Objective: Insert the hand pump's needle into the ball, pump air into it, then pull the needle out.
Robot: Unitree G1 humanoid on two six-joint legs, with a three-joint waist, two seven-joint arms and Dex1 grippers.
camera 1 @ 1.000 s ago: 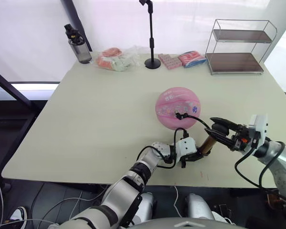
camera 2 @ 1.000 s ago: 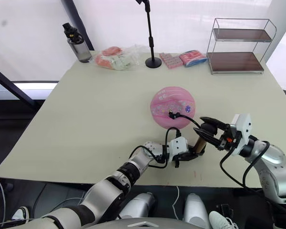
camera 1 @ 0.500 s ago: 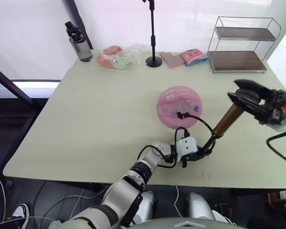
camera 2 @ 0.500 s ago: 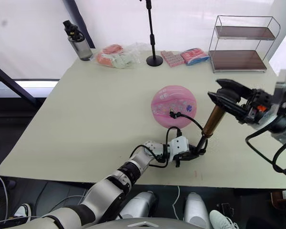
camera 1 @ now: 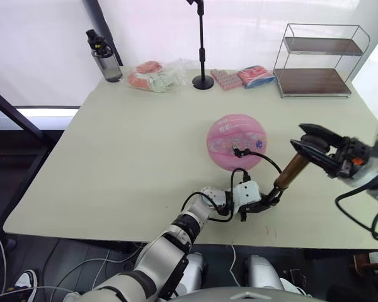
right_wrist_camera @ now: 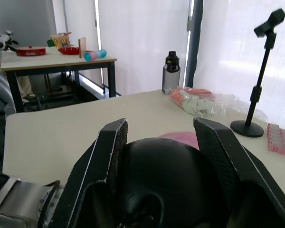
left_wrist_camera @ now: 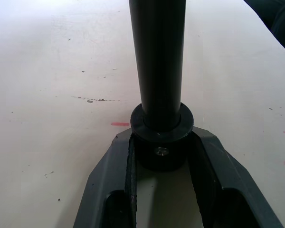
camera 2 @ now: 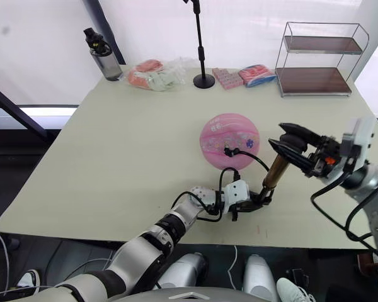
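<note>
The right tool has its two black fingers closed around the black T-handle at the top of the hand pump, holding it well above the desk. From that grip the bronze-gold cylinder slants down and toward the robot's left, so the pump's long axis runs from high on the right to low near the front edge of the desk. At the low end waits the left tool, fingers pressed on either side of the pump's black base cap and pinning it to the desktop just short of the front edge. So both tools are on the pump, one at each end.

The pump looks partly extended, with the handle raised away from the base. The stroke, by this reading, has to travel along that slanted axis, down and leftward into the left tool's hold; pushing straight down instead would likely pry the base out of the fingers.

From the base, the thin black hose loops up and back toward the middle of the desk and ends on the near face of the ball, which sits round and pink beyond the left tool. The needle itself is too small to make out, though the hose tip sits against the ball as if inserted.
</note>
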